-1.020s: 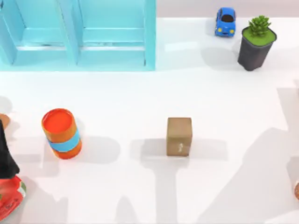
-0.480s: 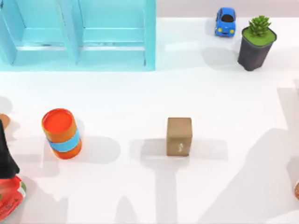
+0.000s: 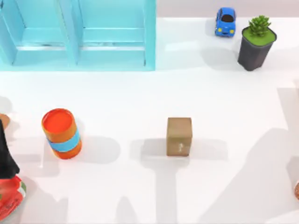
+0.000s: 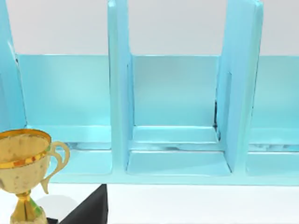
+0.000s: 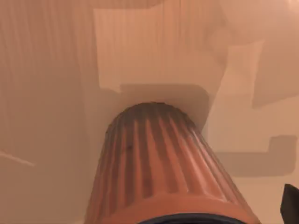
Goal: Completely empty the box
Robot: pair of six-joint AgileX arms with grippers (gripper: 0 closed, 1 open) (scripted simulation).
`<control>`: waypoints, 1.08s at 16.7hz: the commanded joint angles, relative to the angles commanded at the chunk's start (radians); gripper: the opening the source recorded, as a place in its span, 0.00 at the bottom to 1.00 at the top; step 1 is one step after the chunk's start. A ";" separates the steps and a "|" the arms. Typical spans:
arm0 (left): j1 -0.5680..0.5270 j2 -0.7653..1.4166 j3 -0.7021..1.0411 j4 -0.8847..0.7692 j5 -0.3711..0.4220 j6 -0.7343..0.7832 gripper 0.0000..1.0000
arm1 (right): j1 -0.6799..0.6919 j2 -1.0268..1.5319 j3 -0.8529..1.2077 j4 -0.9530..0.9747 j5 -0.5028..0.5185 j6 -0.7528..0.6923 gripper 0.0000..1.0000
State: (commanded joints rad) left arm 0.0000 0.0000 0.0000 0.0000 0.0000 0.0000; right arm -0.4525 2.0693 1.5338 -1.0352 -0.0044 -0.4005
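Observation:
A small brown cardboard box [image 3: 179, 136] stands shut in the middle of the table, with an arrow mark on its front face. My left arm [image 3: 4, 156] is a black shape at the table's left edge, above a red and green object [image 3: 9, 198]. In the right wrist view, a ribbed terracotta cylinder [image 5: 159, 172] stands close up on a tan surface [image 5: 154, 46] crossed by shadows. I cannot tell whether that surface is the inside of a box. A brown-orange object [image 3: 296, 190] peeks in at the right edge, where my right arm's shadow falls.
A light blue shelf unit [image 3: 77, 35] fills the back left, seen near in the left wrist view [image 4: 175, 116] with a gold trophy [image 4: 25, 172] before it. An orange can with a blue band [image 3: 61, 133], a blue toy car [image 3: 225, 21] and a potted plant [image 3: 256, 42] also stand here.

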 joint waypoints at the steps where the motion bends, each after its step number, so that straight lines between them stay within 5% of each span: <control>1: 0.000 0.000 0.000 0.000 0.000 0.000 1.00 | 0.000 0.000 0.000 0.000 0.000 0.000 0.02; 12: 0.000 0.000 0.000 0.000 0.000 0.000 1.00 | 0.002 -0.013 0.012 -0.014 -0.002 0.002 0.00; 18: 0.000 0.000 0.000 0.000 0.000 0.000 1.00 | 0.049 -0.138 0.223 -0.245 -0.016 -0.017 0.00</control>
State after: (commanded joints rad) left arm 0.0000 0.0000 0.0000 0.0000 0.0000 0.0000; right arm -0.4032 1.9310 1.7565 -1.2804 -0.0209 -0.4178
